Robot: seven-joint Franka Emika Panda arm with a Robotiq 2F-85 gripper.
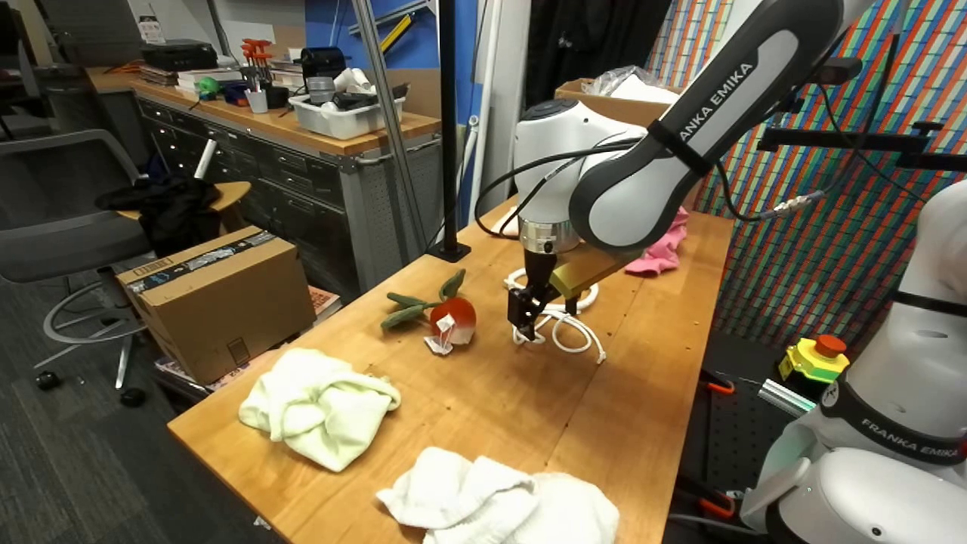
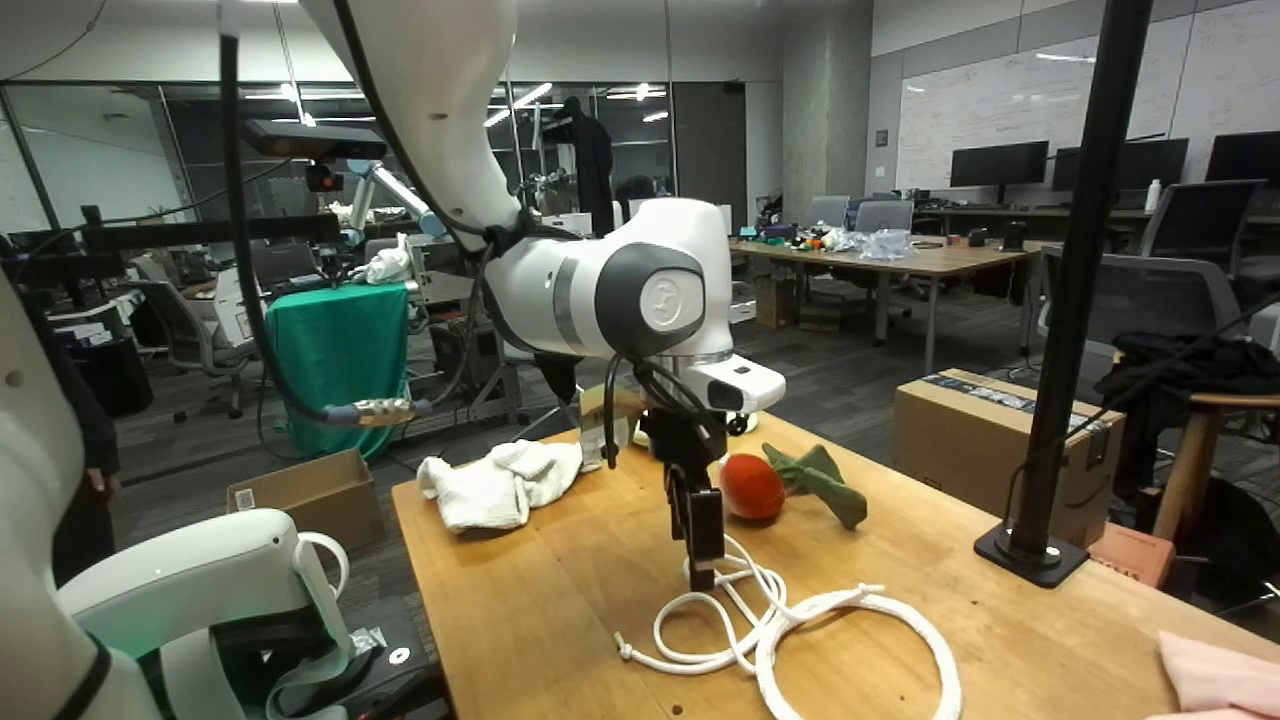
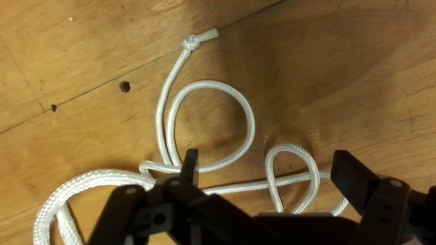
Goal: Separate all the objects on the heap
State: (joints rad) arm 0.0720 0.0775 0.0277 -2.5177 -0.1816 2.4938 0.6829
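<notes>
Hanging low over the light brown wooden table (image 1: 491, 408) with the black two-finger gripper (image 3: 265, 166), at the end of the big white and grey robot arm (image 1: 642, 204); pointing down, with both fingers (image 3: 352, 180) spread wide apart; seeing, in the wrist view, a thin white braided cord (image 3: 251, 126) lying flat on the wood, with a small loop in the space between the fingers, a bigger loop partly behind one finger, and a knot (image 3: 190, 42) near one end; cannot tell if touching the cord or only above it; seeing also a thick white braided rope ring (image 2: 945, 660), lying against the cord; cannot tell if joined to it; finding, in both exterior views, a round red toy (image 1: 461, 308) with soft green leaves (image 1: 453, 283), lying near the cord but apart from it; finding, at the near end of the table in an exterior view, a crumpled pale green soft cloth (image 1: 325, 408) and, apart from that, some rumpled white and cream soft cloth (image 1: 468, 491), cut off at the bottom; finding a bright pink cloth (image 1: 659, 253) at the far end, behind the arm, and a pale pink cloth (image 2: 1220, 675) in the bottom corner of an exterior view
</notes>
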